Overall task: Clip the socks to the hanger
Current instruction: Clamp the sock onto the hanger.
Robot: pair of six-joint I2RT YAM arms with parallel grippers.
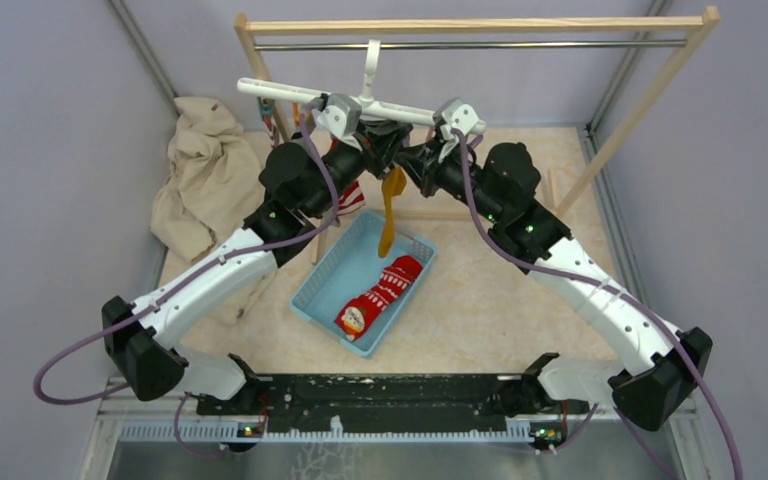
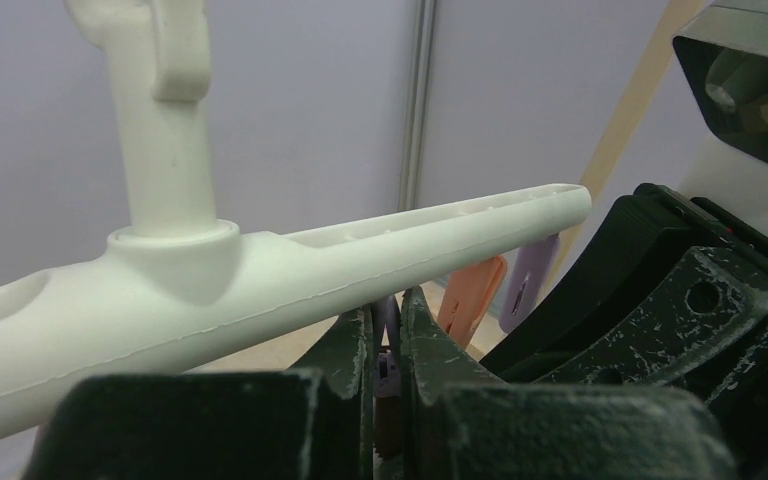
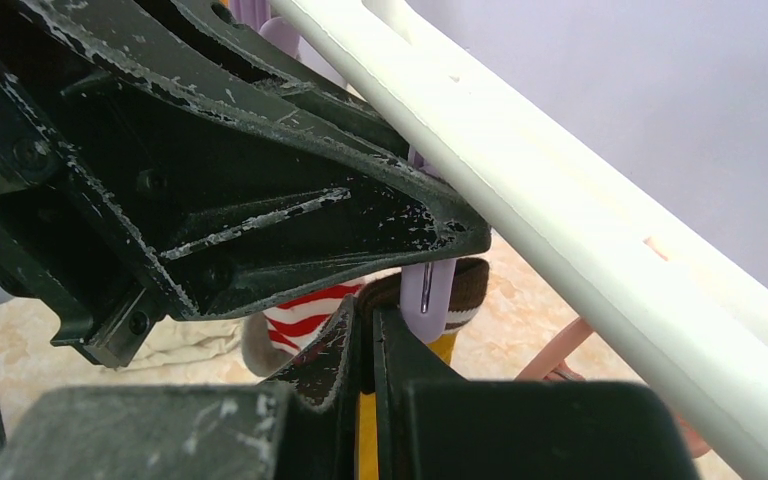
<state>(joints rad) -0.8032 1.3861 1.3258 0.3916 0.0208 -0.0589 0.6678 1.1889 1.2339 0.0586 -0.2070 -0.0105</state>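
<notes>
The left gripper [image 2: 388,330] is pinched shut on a purple peg [image 3: 430,290] just under the bar of the hanger [image 2: 360,260]. The right gripper [image 3: 363,330] is closed on the top of the yellow sock [image 1: 391,210], holding it up at that peg. The sock dangles limp below both grippers, above the far end of the blue tray [image 1: 330,280]. I cannot tell whether the peg grips the sock. By my reading the first sock is half clipped at best. The red sock [image 1: 385,290] lies flat in the tray, not yet clipped.
</notes>
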